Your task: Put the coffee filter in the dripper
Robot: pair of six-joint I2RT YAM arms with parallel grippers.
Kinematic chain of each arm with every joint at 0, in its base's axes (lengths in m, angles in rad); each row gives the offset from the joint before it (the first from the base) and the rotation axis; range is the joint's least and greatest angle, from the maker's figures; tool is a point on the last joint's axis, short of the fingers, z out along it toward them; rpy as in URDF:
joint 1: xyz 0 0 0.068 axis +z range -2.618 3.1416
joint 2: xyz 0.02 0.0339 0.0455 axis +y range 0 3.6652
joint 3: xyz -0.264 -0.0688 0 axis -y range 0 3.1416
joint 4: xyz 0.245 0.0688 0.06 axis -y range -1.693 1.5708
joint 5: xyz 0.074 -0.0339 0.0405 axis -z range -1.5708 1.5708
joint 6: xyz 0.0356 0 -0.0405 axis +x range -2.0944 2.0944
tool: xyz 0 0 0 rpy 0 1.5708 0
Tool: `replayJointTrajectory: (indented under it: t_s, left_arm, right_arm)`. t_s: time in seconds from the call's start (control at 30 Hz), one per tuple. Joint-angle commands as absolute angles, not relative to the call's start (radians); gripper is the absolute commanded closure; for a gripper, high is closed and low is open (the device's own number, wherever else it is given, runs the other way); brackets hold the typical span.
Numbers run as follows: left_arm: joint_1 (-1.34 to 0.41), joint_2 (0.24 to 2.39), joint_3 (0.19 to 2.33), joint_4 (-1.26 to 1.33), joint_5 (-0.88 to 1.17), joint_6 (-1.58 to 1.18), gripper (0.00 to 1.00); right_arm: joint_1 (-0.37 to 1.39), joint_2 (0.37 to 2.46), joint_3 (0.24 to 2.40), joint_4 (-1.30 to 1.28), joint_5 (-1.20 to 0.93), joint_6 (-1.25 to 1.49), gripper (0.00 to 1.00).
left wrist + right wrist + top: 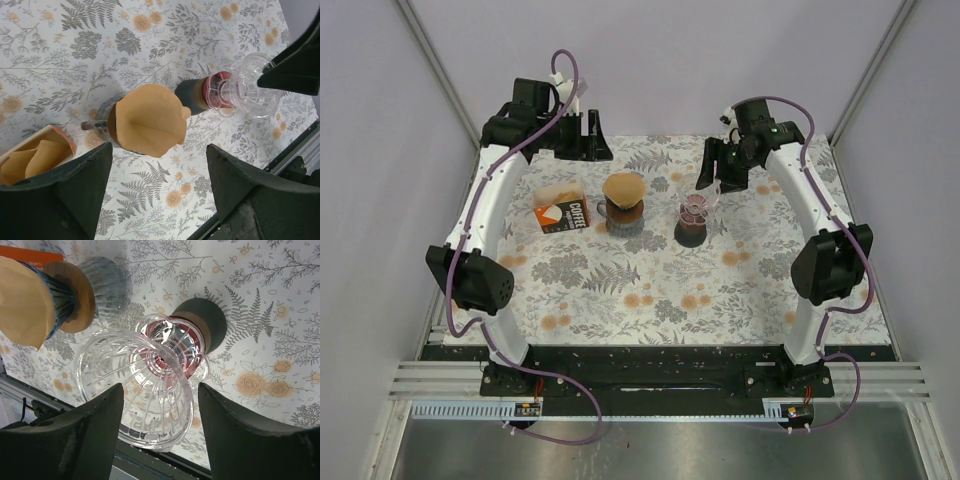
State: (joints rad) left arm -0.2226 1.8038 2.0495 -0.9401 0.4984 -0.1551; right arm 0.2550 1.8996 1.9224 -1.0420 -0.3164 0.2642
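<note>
A brown paper coffee filter point(623, 187) sits open in a dark dripper point(621, 211) on a glass server at mid table. It also shows in the left wrist view point(150, 120) and the right wrist view point(24, 305). A clear glass dripper point(698, 206) stands on a dark-based server to its right, empty, also in the right wrist view point(135, 390). My left gripper point(159, 170) is open and empty, above and behind the filter. My right gripper point(160, 390) is open, its fingers either side of the clear dripper's rim, not visibly touching it.
An orange coffee filter box point(563, 212) lies left of the filled dripper, with several loose brown filters showing in it point(35, 155). The dark server point(202, 322) under the clear dripper stands on the flowered cloth. The black table edge point(295, 165) is close by.
</note>
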Motion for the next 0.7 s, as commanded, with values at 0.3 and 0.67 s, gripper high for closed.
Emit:
replayJointTrajectory:
  t_s: [0.3, 0.67]
  left_arm:
    - [-0.066, 1.752, 1.891, -0.897, 0.117, 0.156, 0.13]
    - [-0.002, 1.897, 1.879, -0.911, 0.211, 0.371, 0.12]
  right_arm:
    - [0.259, 1.741, 1.997, -0.907, -0.184, 0.233, 0.18]
    - [0.337, 1.657, 1.907, -0.799, -0.166, 0.158, 0.16]
